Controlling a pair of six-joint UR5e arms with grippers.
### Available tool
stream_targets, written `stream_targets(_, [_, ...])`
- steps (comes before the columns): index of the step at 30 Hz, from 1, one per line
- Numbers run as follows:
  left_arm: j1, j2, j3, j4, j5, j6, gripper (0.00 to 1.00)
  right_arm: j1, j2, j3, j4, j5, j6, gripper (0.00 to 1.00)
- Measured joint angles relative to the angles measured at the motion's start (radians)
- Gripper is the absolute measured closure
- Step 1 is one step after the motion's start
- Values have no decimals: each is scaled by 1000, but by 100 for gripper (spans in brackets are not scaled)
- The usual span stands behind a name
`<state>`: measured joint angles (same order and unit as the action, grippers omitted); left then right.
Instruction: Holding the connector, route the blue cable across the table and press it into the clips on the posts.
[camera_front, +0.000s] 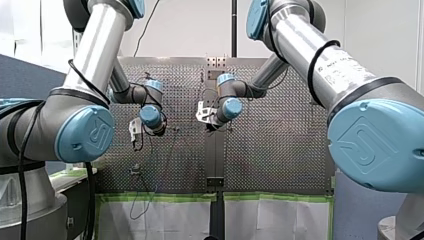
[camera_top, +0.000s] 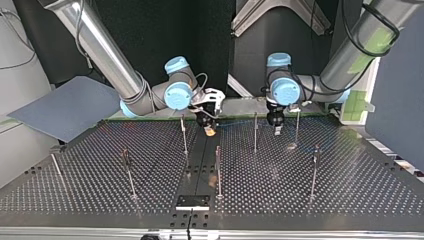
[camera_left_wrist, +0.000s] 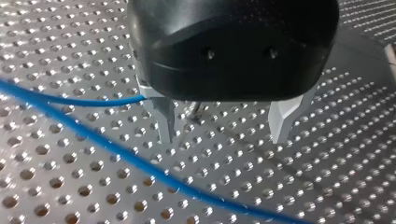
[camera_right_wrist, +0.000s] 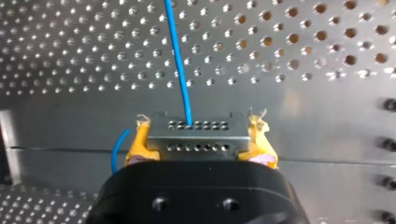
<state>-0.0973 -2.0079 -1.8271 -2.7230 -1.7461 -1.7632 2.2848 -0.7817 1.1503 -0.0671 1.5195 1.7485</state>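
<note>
In the right wrist view my right gripper (camera_right_wrist: 196, 140) is shut on a grey connector (camera_right_wrist: 196, 133) with rows of small holes, its yellow pads (camera_right_wrist: 140, 142) on either side. The blue cable (camera_right_wrist: 180, 60) leaves the connector and runs straight ahead over the plate. In the left wrist view my left gripper (camera_left_wrist: 224, 130) is open just above the plate, with nothing between its metal fingers (camera_left_wrist: 166, 123). The blue cable (camera_left_wrist: 140, 163) passes beside one finger and loops across the plate under the gripper. In the top view my right gripper (camera_top: 207, 125) hangs near the middle and my left gripper (camera_top: 276, 129) to its right.
Several thin posts stand on the perforated table (camera_top: 100, 190): one (camera_top: 184, 132) beside my right gripper, two (camera_top: 255, 132) (camera_top: 297, 127) flanking my left gripper, and others nearer the camera (camera_top: 218, 170). A grey board (camera_top: 65, 110) leans at the top view's left.
</note>
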Motion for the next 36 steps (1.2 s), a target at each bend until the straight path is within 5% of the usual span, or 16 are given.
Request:
stream_targets(13, [-52, 109, -52, -141, -18, 14, 0, 1, 0, 9, 6, -1, -1, 100])
stream_targets(21, [-104, 179, -87, -166, -29, 12, 0, -6, 0, 9, 21, 1, -5, 100])
stream_targets(36, [-242, 123, -55, -79, -42, -41, 0, -31, 0, 9, 17, 1, -5, 100])
